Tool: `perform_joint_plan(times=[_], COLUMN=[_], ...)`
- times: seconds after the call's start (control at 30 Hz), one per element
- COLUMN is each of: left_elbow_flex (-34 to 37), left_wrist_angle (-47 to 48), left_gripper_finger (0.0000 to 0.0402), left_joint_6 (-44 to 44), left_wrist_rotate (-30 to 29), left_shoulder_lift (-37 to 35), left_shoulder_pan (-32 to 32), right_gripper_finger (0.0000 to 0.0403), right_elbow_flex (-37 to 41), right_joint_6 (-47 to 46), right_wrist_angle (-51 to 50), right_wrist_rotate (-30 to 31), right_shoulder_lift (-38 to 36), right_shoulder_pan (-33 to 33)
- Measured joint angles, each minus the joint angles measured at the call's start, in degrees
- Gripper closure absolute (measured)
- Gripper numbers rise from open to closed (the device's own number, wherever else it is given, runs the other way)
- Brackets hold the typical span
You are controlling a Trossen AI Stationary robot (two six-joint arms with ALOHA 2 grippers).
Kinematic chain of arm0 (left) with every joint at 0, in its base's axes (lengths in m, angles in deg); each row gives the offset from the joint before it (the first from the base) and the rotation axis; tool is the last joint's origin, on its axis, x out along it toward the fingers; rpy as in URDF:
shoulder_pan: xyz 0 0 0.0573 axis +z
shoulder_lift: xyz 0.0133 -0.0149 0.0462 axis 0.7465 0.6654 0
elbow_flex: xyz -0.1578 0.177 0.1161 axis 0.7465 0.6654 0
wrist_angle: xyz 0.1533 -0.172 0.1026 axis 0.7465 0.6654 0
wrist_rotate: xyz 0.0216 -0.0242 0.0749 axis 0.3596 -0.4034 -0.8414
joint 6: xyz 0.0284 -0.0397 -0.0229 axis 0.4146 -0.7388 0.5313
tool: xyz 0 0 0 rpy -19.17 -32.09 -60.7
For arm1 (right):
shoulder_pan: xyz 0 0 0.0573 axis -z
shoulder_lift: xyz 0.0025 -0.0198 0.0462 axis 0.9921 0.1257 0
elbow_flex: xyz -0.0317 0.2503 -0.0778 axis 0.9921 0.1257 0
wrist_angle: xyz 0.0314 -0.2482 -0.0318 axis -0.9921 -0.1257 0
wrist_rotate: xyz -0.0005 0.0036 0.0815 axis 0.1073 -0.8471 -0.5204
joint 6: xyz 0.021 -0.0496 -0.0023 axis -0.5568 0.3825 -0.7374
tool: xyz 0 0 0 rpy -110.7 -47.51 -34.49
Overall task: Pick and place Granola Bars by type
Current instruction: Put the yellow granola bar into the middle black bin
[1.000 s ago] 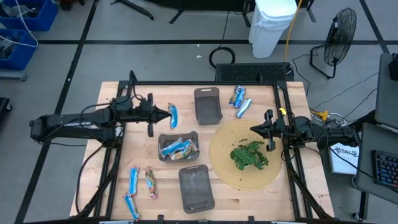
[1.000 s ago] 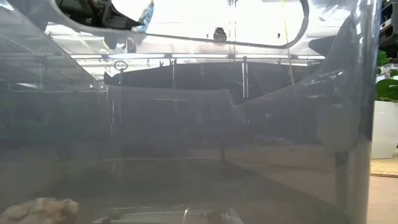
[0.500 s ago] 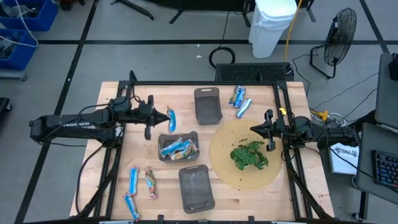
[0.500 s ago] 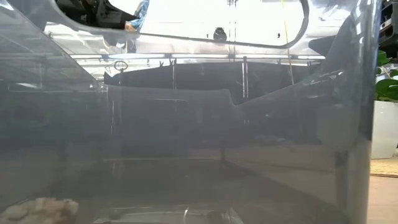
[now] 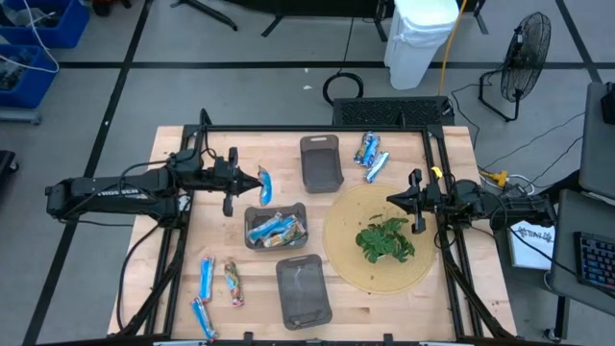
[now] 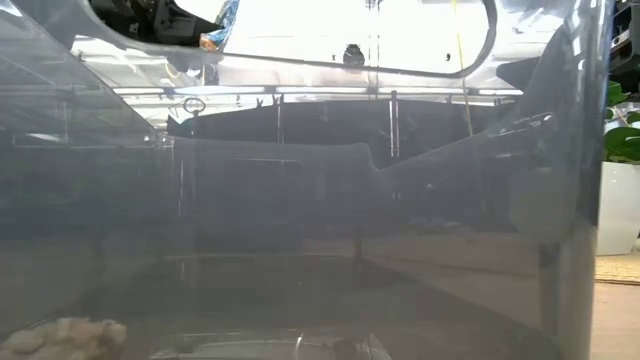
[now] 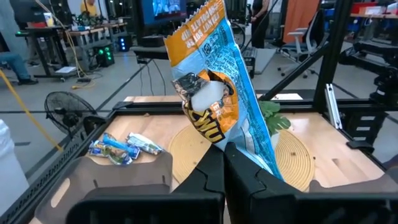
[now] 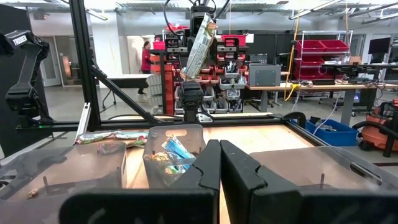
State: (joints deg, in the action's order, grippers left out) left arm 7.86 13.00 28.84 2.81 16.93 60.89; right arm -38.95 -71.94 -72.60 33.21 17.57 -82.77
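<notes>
Bar [image 7: 219, 99] sits clamped in your left tool [image 5: 258, 180], raised just behind the middle tray [image 5: 275, 229]; your right tool [image 5: 392, 201], closed empty, waits over the round mat.

Around my pale wooden tabletop [image 5: 452, 288] lies grey floor crossed by dark lines. A white plastic bin [image 5: 423, 38] and a black pedestal fan [image 5: 524, 67] stand behind it; blue crates [image 5: 34, 38] sit far left. Red shelving [image 8: 323, 53] lines the bright workshop.
</notes>
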Motion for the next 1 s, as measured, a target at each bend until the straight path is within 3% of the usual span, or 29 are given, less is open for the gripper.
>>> perform_joint_plan(times=[0.67, 1.0], left_elbow_flex=[0.0, 0.0], left_wrist_angle=[-1.2, 3.7], left_gripper_finger=[0.0401, 0.0401], left_joint_6=[-3.4, -9.7], left_wrist_rotate=[10.2, 10.5], left_shoulder_lift=[0.0, 0.1], left_shoulder_pan=[0.0, 0.0], right_gripper_finger=[0.0403, 0.0403], right_elbow_flex=[0.0, 0.0], right_joint_6=[0.0, 0.0], right_wrist_angle=[0.0, 0.0], right_wrist_rotate=[0.0, 0.0], right_shoulder_lift=[0.0, 0.0], right_shoulder_pan=[0.0, 0.0])
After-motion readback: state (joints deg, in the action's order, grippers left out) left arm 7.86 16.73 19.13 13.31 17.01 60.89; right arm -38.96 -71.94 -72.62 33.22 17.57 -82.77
